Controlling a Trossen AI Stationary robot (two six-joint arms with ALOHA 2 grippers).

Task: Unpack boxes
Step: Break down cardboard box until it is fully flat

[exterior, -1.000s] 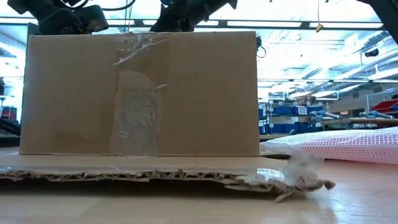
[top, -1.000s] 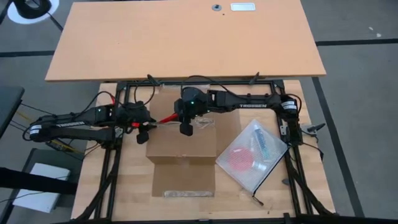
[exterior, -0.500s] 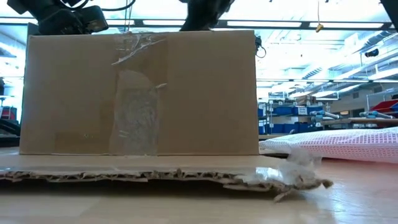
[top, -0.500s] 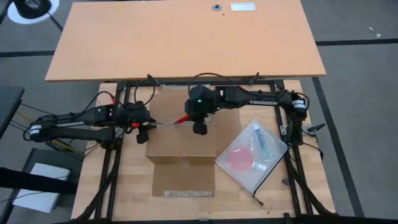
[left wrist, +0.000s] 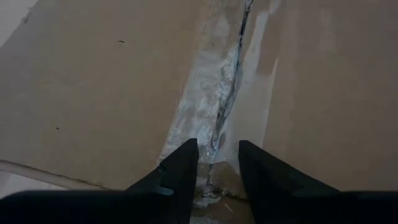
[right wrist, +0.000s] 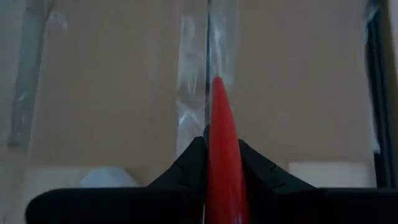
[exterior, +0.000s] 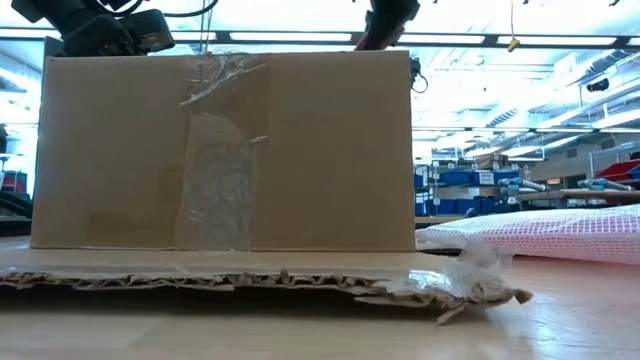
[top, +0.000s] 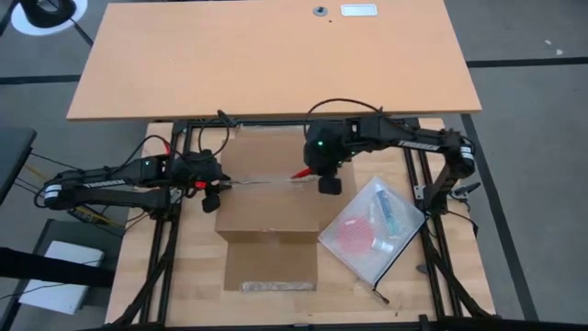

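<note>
The brown cardboard box [top: 266,207] stands mid-table, its top flaps closed along a taped seam [top: 262,181]; one near flap [top: 271,267] lies flat on the table. My right gripper [top: 328,184] hangs over the right end of the box top, shut on a red pointed tool [right wrist: 222,143] that aims along the seam. My left gripper [top: 213,196] is open at the left end of the box top, one finger on each side of the seam [left wrist: 217,124]. My right gripper pinches the red tool's shaft [right wrist: 224,168] between its two fingers, which lie along it and slant down from the table's right. The tool's tip [top: 296,173] points left over the seam; whether it touches the tape does not show. My left gripper may touch the box; I cannot tell.
A clear plastic bag [top: 372,230] with a pink item inside lies right of the box. A large wooden desk [top: 276,55] stands beyond the far edge. Black frame rails [top: 432,239] run down both sides.
My right gripper has gone along the seam toward the table's right edge, rising a little and tipping more steeply down, with the red tool still in its hold. The box and my left gripper have kept still.
</note>
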